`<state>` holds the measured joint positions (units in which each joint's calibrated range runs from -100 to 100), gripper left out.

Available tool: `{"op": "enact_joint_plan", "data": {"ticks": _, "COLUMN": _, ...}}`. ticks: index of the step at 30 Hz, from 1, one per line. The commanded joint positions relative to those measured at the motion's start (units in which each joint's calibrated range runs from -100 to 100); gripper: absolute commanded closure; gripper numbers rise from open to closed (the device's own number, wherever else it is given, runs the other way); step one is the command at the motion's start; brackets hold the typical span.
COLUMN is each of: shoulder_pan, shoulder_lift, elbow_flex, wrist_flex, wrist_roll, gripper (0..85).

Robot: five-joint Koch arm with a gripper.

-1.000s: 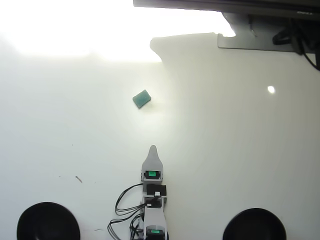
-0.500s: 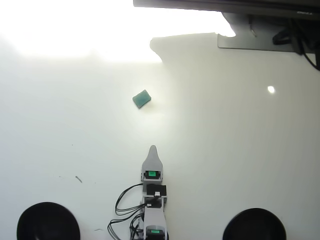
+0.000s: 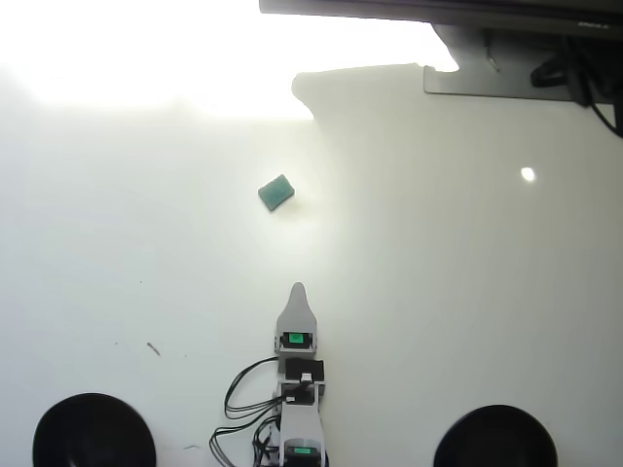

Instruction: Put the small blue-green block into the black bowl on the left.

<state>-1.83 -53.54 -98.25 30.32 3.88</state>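
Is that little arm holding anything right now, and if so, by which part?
Nothing is held. The gripper sits apart from the small teal block, which lies alone on the white table, untouched on every side.

A white table (image 3: 467, 292) carries a teal block (image 3: 276, 192) and two black bowls (image 3: 93, 431) (image 3: 495, 437).

one overhead cam, straight down on the table (image 3: 146, 243); fairly high (arm base at bottom edge)
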Motion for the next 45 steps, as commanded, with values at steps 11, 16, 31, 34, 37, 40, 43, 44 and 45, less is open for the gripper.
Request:
{"op": "enact_joint_plan", "data": {"ticks": 11, "shoulder_pan": 0.0, "shoulder_lift": 0.1, "elbow_flex": -0.6, "wrist_flex": 0.0, "wrist_roll": 0.0, "gripper": 36.3}}
{"op": "enact_joint_plan", "data": {"ticks": 16, "shoulder_pan": 0.0, "shoulder_lift": 0.0, "elbow_flex": -0.6, "wrist_flex": 0.0, "wrist_roll": 0.0, "gripper": 36.3}}
{"op": "enact_joint_plan", "data": {"ticks": 31, "shoulder_pan": 0.0, "shoulder_lift": 0.0, "elbow_flex": -0.6, "wrist_flex": 0.0, "wrist_roll": 0.0, "gripper": 36.3}}
{"op": "enact_joint_plan", "data": {"ticks": 34, "shoulder_pan": 0.0, "shoulder_lift": 0.0, "elbow_flex": -0.6, "wrist_flex": 0.0, "wrist_roll": 0.0, "gripper": 36.0}}
{"op": "enact_joint_plan", "data": {"ticks": 37, "shoulder_pan": 0.0, "shoulder_lift": 0.1, "elbow_flex": -0.6, "wrist_flex": 0.0, "wrist_roll": 0.0, "gripper": 36.1}}
{"op": "enact_joint_plan", "data": {"ticks": 40, "shoulder_pan": 0.2, "shoulder_lift": 0.0, "elbow_flex": -0.6, "wrist_flex": 0.0, "wrist_roll": 0.0, "gripper": 36.3}}
{"op": "enact_joint_plan", "data": {"ticks": 43, "shoulder_pan": 0.0, "shoulder_lift": 0.0, "elbow_flex": -0.6, "wrist_flex": 0.0, "wrist_roll": -2.7, "gripper": 36.7}}
{"op": "enact_joint_plan", "data": {"ticks": 44, "shoulder_pan": 0.2, "shoulder_lift": 0.0, "elbow_flex": -0.6, "wrist_flex": -0.2, "wrist_roll": -3.9, "gripper": 36.8}}
{"op": "enact_joint_plan", "data": {"ticks": 45, "shoulder_pan": 0.2, "shoulder_lift": -0.2, "elbow_flex": -0.6, "wrist_flex": -0.3, "wrist_roll": -4.3, "gripper": 36.8}}
